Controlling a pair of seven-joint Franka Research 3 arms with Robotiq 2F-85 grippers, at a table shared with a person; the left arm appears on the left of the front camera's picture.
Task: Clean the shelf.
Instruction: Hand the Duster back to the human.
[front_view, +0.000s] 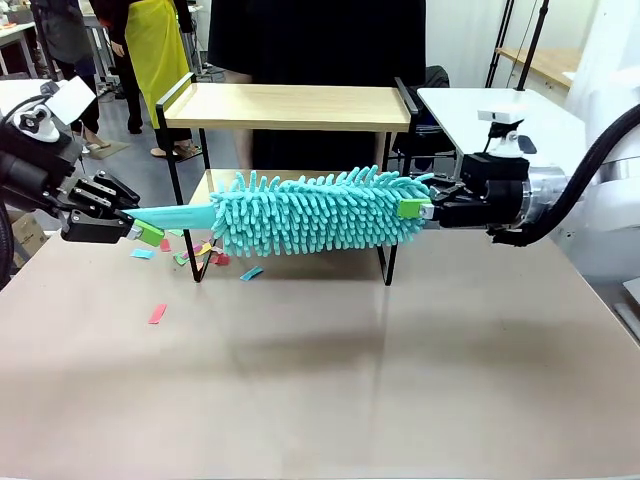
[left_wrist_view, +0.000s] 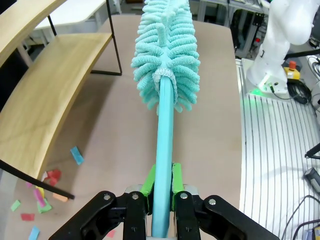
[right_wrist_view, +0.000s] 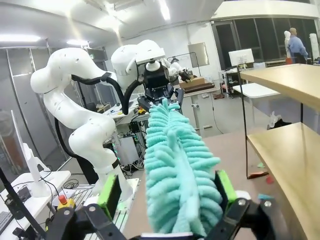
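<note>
Teal chenille: the duster (front_view: 315, 212) spans the gap between your two grippers, held level in front of the shelf (front_view: 285, 107). Your left gripper (left_wrist_view: 162, 192) has its jaws clamped on the duster's smooth handle (left_wrist_view: 165, 140). Your right gripper (right_wrist_view: 167, 195) has its jaws standing apart, the fluffy tip between the green pads (right_wrist_view: 109, 195) and seemingly brushing them. The shelf stands just beyond both sets of jaws, its lower board (left_wrist_view: 47, 97) beside the duster head. Coloured paper scraps (front_view: 195, 252) lie on the desk (front_view: 330, 370) below the left jaws, by the shelf's leg. To sweep well, you would likely keep the handle grip firm, draw the right jaws clear of the fibres, and pass the head flat along each board toward its open edge, avoiding the end rails (front_view: 405, 97).
</note>
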